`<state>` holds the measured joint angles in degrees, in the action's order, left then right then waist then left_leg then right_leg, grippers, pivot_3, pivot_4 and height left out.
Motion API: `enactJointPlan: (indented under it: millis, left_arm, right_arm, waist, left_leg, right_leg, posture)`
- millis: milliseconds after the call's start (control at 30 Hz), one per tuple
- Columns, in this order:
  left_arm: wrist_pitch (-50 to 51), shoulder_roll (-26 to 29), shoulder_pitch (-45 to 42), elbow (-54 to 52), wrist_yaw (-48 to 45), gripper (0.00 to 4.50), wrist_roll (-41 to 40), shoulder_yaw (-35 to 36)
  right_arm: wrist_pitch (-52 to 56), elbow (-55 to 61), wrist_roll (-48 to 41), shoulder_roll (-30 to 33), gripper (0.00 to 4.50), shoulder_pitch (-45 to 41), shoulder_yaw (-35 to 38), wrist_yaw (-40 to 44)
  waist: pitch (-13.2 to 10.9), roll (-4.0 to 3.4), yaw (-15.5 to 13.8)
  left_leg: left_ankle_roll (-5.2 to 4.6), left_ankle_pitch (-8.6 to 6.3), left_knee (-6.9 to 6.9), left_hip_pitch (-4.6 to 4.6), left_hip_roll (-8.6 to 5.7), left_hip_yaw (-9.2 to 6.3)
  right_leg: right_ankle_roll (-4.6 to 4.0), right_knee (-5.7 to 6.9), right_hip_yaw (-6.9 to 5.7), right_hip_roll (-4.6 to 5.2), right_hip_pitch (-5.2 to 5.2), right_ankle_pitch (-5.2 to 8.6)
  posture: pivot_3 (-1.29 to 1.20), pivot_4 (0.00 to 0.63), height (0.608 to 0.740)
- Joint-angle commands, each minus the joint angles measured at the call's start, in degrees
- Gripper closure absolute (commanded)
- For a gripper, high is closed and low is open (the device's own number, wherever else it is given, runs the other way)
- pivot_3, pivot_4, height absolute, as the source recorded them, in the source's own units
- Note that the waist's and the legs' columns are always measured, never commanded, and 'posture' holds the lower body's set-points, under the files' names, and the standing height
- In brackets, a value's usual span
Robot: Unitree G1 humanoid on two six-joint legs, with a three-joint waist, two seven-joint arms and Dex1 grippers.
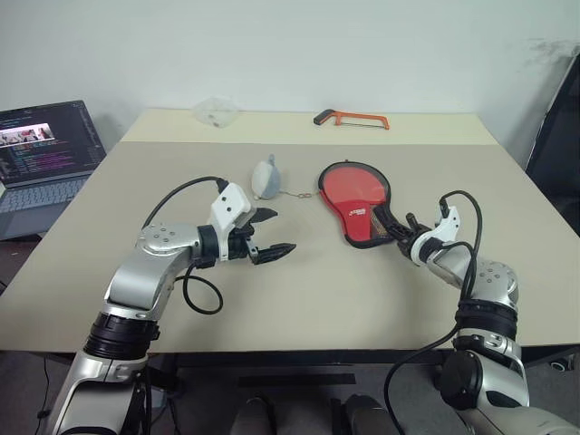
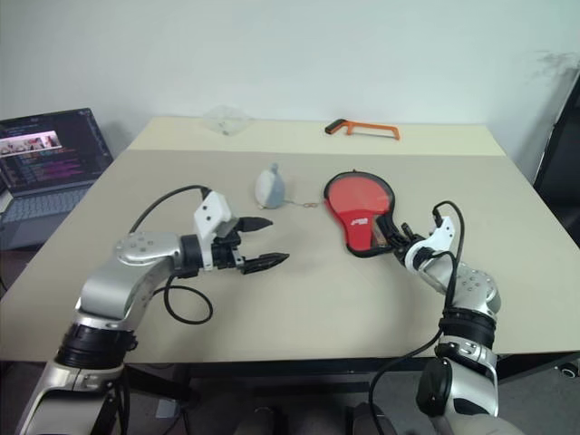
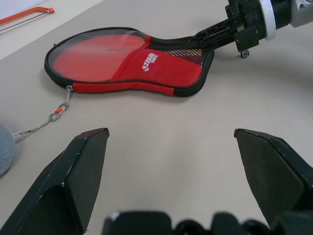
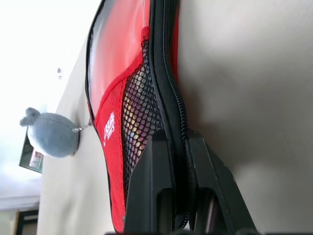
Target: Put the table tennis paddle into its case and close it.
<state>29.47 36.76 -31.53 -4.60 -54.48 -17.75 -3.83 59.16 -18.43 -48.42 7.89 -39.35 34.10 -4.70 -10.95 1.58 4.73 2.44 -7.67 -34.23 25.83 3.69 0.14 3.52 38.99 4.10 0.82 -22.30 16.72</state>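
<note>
Apparently your paddle [image 3: 98, 54] already sits inside the case [image 1: 362, 207], whose black zipped edge is pinched at the handle end between your right gripper [image 4: 178, 147]'s fingers, left gripper [image 1: 269, 232]'s fingers spread empty well apart; closing remains, as far as visible.

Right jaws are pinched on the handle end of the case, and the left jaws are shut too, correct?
Not quite. The right gripper is pinched on the case at its handle end, but the left gripper has its jaws wide open, holding nothing; the left wrist view shows it.
</note>
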Motion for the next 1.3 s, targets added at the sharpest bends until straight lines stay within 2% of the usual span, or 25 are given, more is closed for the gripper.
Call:
enactJointPlan:
  millis: [33,333,633,767,867,967,1167,1300]
  left_arm:
    - [-1.2,0.3,-1.2,-0.8,-0.3,0.00,0.0,0.4]
    - [-1.3,1.3,-1.5,0.1,-1.8,0.00,0.3,-0.2]
    - [-2.1,0.8,-3.6,2.4,-3.3,0.00,1.1,-1.5]
    - [-2.3,1.0,-3.7,2.6,-4.0,0.00,1.3,-1.8]
    - [-2.5,1.0,-3.9,2.9,-4.1,0.00,1.6,-1.9]
    - [-2.7,0.8,-4.6,3.5,-4.3,0.00,1.8,-2.2]
    - [-2.9,0.7,-5.5,4.4,-4.8,0.00,2.2,-2.6]
    - [-3.3,0.5,-5.7,4.8,-5.9,0.00,2.6,-3.5]
  right_arm:
    - [10.4,8.0,-2.9,-1.6,4.50,3.8,-4.1,-2.0]
    - [31.9,32.1,-11.2,-6.9,4.50,16.5,-6.5,-6.3]
    - [33.3,43.2,-20.9,-4.9,4.50,29.0,-13.8,-8.1]
    - [33.3,46.8,-25.6,-6.2,4.50,33.3,-16.3,-11.1]
    - [31.6,48.2,-30.3,-6.8,4.50,35.9,-17.7,-13.9]
    - [28.3,47.9,-35.2,-4.6,4.50,37.3,-19.6,-17.2]
    - [17.1,47.8,-49.0,4.3,4.50,40.4,-27.8,-25.2]
    - [8.9,49.1,-54.2,9.2,4.50,41.8,-33.4,-29.2]
  waist:
    - [0.0,0.00,0.0]
    - [0.0,0.00,-0.1]
    - [0.0,0.03,0.0]
    - [0.0,0.04,0.0]
    - [0.0,0.04,0.0]
    - [0.0,0.06,0.1]
    - [0.0,0.07,0.0]
    - [0.0,0.07,0.0]
  left_leg:
    - [0.00,0.00,0.02,0.00,0.00,0.00]
    - [0.09,-0.14,0.48,0.03,0.05,-0.06]
    - [0.14,-0.20,0.48,0.02,0.06,-0.10]
    - [0.13,-0.21,0.49,0.02,0.07,-0.11]
    - [0.12,-0.22,0.50,0.02,0.10,-0.14]
    - [0.13,-0.22,0.50,0.02,0.11,-0.13]
    - [0.12,-0.22,0.46,0.02,0.10,-0.11]
    - [0.12,-0.22,0.43,0.02,0.09,-0.11]
  right_leg:
    - [-0.05,0.00,0.00,0.00,0.00,0.02]
    - [-0.57,0.02,-0.15,-0.06,-0.13,0.30]
    - [-0.58,0.01,-0.19,-0.05,-0.11,0.41]
    - [-0.62,0.01,-0.20,-0.06,-0.11,0.43]
    - [-0.64,0.01,-0.23,-0.07,-0.11,0.45]
    - [-0.65,0.01,-0.22,-0.08,-0.11,0.46]
    - [-0.57,0.00,-0.17,-0.07,-0.10,0.49]
    - [-0.57,0.00,-0.17,-0.06,-0.09,0.49]
  posture:
    - [0.00,0.150,0.740]
    - [0.00,0.150,0.740]
    - [0.00,0.150,0.740]
    - [0.00,0.150,0.740]
    - [0.00,0.150,0.740]
    - [0.00,0.150,0.740]
    - [0.00,0.150,0.740]
    - [0.00,0.150,0.740]
